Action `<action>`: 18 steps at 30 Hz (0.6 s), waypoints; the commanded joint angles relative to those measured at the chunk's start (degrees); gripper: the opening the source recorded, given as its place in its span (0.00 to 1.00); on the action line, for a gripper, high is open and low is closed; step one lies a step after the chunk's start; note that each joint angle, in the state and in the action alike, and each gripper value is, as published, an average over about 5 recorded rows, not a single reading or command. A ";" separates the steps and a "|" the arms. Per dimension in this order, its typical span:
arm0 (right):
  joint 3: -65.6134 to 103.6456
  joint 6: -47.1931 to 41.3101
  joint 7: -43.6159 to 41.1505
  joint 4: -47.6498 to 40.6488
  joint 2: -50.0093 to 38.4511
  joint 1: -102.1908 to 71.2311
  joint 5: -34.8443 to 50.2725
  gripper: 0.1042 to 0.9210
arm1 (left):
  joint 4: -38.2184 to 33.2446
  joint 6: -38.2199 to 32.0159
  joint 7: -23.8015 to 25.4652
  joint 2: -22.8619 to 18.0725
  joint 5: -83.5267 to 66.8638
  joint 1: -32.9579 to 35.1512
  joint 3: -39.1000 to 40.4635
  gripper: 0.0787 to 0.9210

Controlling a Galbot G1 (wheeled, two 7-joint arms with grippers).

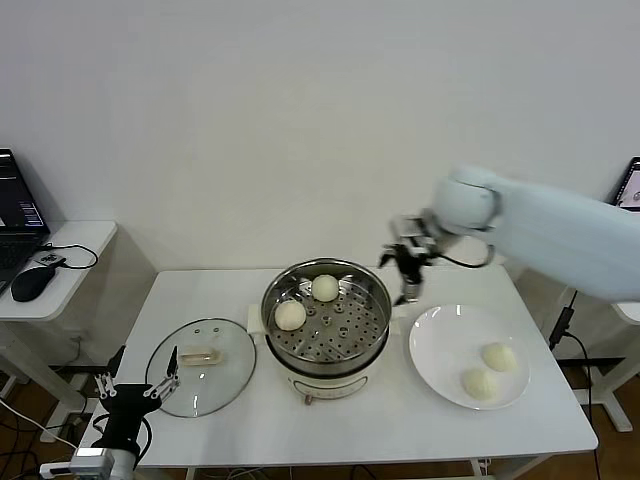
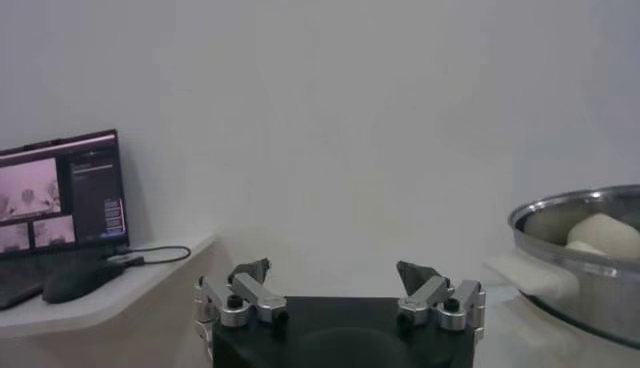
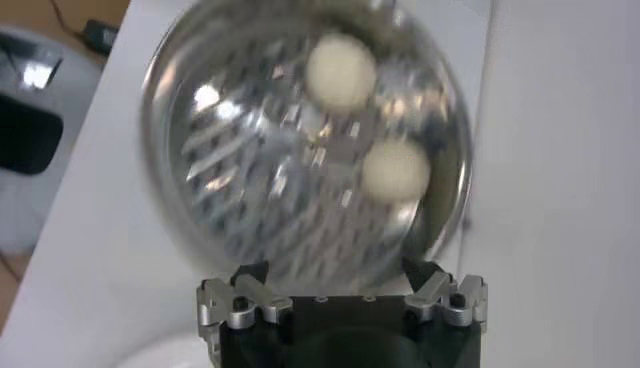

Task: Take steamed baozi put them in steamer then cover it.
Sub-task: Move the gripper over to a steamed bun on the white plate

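The steamer (image 1: 326,322) stands at the table's middle with two baozi on its perforated tray, one at the left (image 1: 290,315) and one at the back (image 1: 324,288). Both also show in the right wrist view (image 3: 340,72) (image 3: 395,170). Two more baozi (image 1: 498,357) (image 1: 480,383) lie on the white plate (image 1: 440,340). The glass cover (image 1: 200,365) lies flat on the table left of the steamer. My right gripper (image 1: 405,275) is open and empty, in the air between the steamer's right rim and the plate. My left gripper (image 1: 135,385) is open, raised off the table's front left corner.
A side table at the left holds a laptop (image 1: 18,215) and a mouse (image 1: 32,282). The wall stands close behind the table. The steamer's rim and handle (image 2: 540,280) show in the left wrist view.
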 commanded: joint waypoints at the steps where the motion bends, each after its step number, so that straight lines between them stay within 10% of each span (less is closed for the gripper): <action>1: 13.14 7.70 -3.25 7.23 -22.62 -16.61 -11.79 0.88 | 0.74 -0.12 -0.01 0.02 0.22 0.49 0.34 0.88; 18: 34.40 10.70 0.11 0.94 -15.48 -48.17 -22.96 0.88 | 0.14 -0.07 0.05 -0.63 1.30 1.35 0.92 0.88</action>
